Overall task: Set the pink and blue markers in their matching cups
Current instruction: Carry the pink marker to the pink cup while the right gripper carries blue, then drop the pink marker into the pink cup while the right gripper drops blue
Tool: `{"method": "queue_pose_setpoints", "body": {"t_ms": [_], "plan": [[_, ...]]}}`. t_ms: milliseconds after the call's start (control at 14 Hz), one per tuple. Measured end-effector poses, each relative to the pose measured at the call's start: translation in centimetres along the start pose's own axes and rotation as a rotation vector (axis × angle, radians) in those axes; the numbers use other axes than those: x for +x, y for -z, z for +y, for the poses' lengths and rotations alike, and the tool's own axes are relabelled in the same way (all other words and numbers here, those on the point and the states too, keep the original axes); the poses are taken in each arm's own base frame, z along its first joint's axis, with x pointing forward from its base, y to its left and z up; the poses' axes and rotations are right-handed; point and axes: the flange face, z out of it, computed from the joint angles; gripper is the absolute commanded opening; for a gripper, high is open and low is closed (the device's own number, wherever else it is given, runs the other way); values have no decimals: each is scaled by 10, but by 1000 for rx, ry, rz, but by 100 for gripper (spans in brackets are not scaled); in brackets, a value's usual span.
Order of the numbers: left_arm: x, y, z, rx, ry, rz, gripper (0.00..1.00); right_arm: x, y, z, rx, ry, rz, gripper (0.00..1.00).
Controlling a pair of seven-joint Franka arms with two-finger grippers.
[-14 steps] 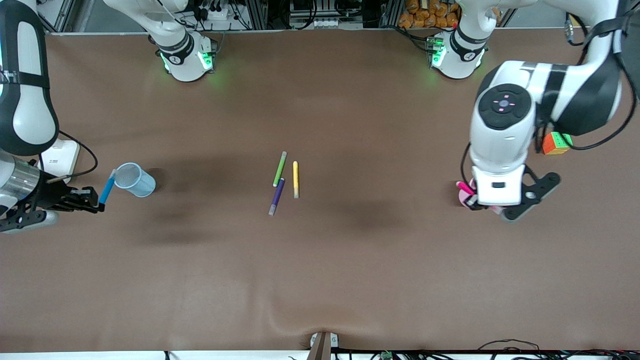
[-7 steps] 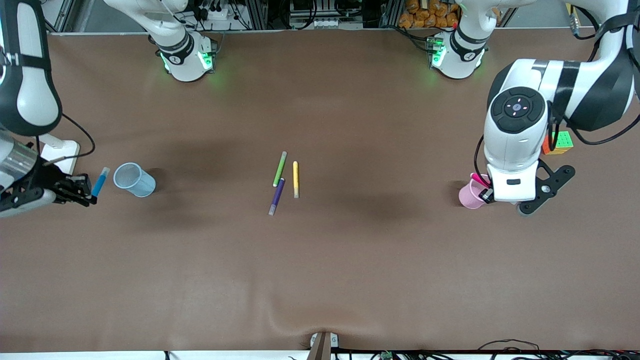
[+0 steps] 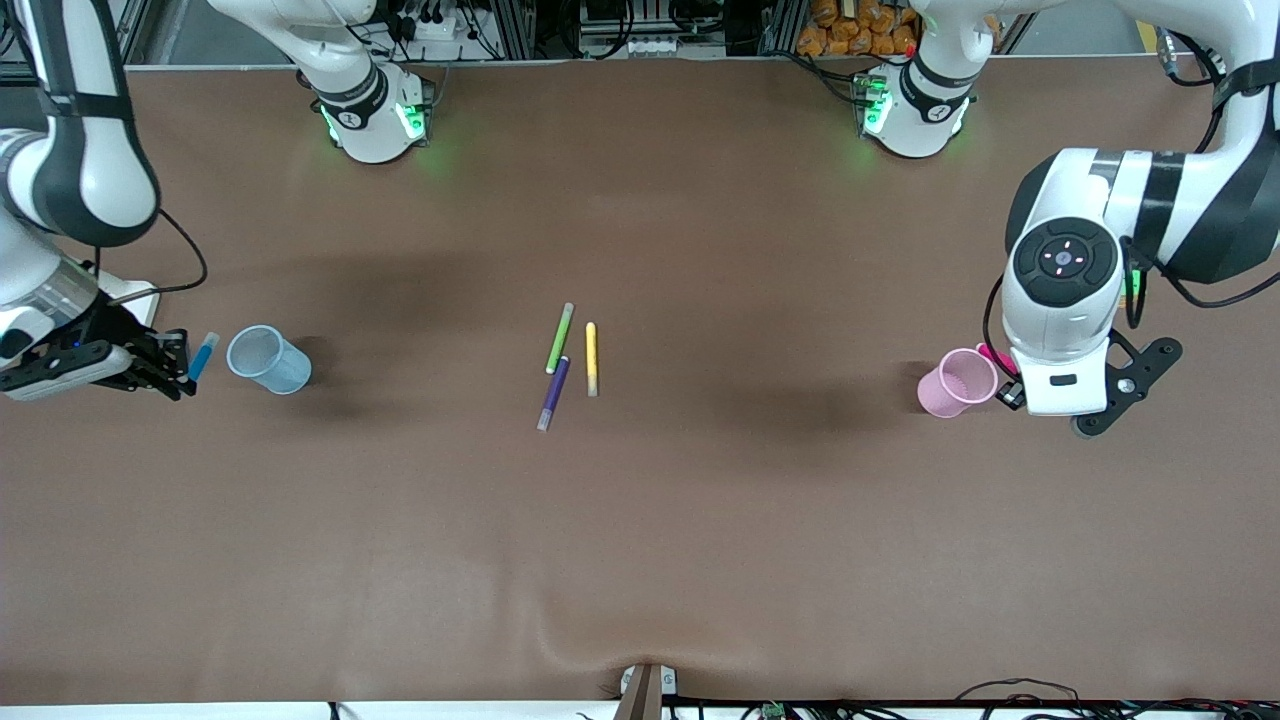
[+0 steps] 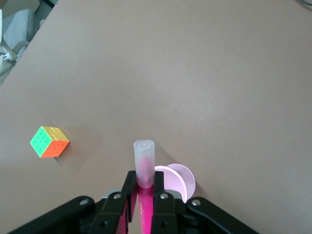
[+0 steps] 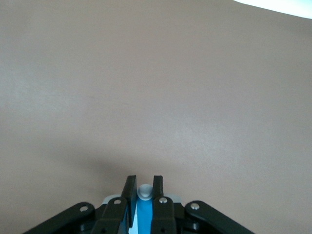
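Both markers are riding clamped in our grippers, neither yet deposited: the left gripper (image 3: 1003, 392) is carrying the pink marker (image 4: 144, 168) beside the pink cup (image 3: 957, 382); the right gripper (image 3: 182, 366) is carrying the blue marker (image 3: 203, 355) beside the blue cup (image 3: 268, 359).

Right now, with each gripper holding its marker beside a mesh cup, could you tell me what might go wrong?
1. The right gripper grips the bright blue marker beside the pale blue mesh cup, not over it; released here, it would probably land on the table.
2. The left gripper holds the magenta-pink marker close to the pale pink mesh cup; a low approach could tip the cup.
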Motion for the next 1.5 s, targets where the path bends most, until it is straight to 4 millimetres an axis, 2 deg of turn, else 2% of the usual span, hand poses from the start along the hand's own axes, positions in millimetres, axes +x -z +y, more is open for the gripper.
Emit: {"method": "queue_pose_setpoints", "body": {"t_ms": [215, 430, 573, 1218, 1505], "plan": [[-9, -32, 11, 60, 45, 26, 0, -14, -12, -4, -32, -9, 30, 0], [-16, -69, 24, 121, 87, 66, 0, -20, -22, -13, -8, -52, 54, 0], [-21, -86, 30, 143, 103, 73, 0, -25, -27, -16, -13, -54, 67, 0], [-41, -115, 32, 189, 166, 58, 0, -51, -46, -20, -20, -84, 76, 0], [-39, -119, 29, 195, 189, 56, 0, -61, -53, -21, -31, -78, 71, 0]]}}
